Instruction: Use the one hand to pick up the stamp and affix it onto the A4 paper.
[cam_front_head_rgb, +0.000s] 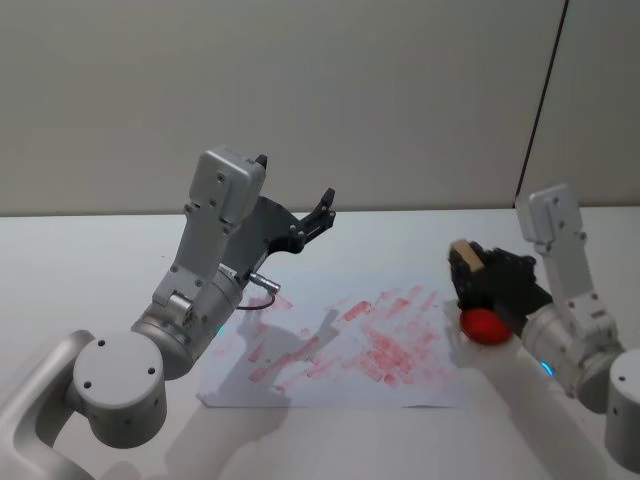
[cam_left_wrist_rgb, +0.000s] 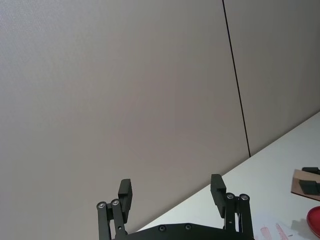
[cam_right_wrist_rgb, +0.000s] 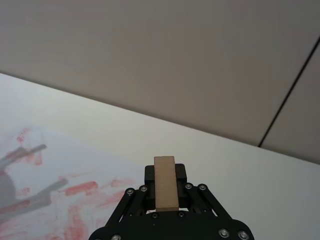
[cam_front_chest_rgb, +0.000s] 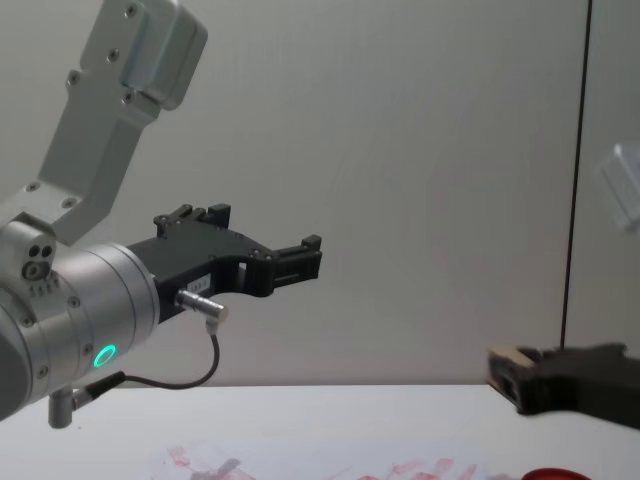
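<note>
Grips the stamp (cam_front_head_rgb: 463, 252) in the right pincer (cam_right_wrist_rgb: 165, 172), clenched on both sides of the pale wooden block, right of centre in the head frame. Holds it roughly level and clear of the surface (cam_front_head_rgb: 100, 260), low at the right edge of the chest frame, block end poking out past the black fingers. Places it near the upper right corner of the paper (cam_front_head_rgb: 330, 390) in the head frame, not touching the sheet. Can't make out the stamp's red base. Finds the paper lying flat on the surface at lower centre of the head frame, covered with red smeared prints, densest toward its right half, arm shadows across its left half. Spots a red round thing (cam_front_head_rgb: 485, 325) sitting on the surface just beside the paper's right edge, right below the clenched pincer in the head frame, cut by the bottom edge of the chest frame. Holds the left pincer (cam_left_wrist_rgb: 171, 187) raised well above the paper's upper left part, left of centre in the head frame, fingers spread apart, released, grasping nothing, pointed toward the plain wall (cam_left_wrist_rgb: 125, 90). Shows a thin dark seam (cam_left_wrist_rgb: 235, 75) running down the wall at upper right of the head frame.
</note>
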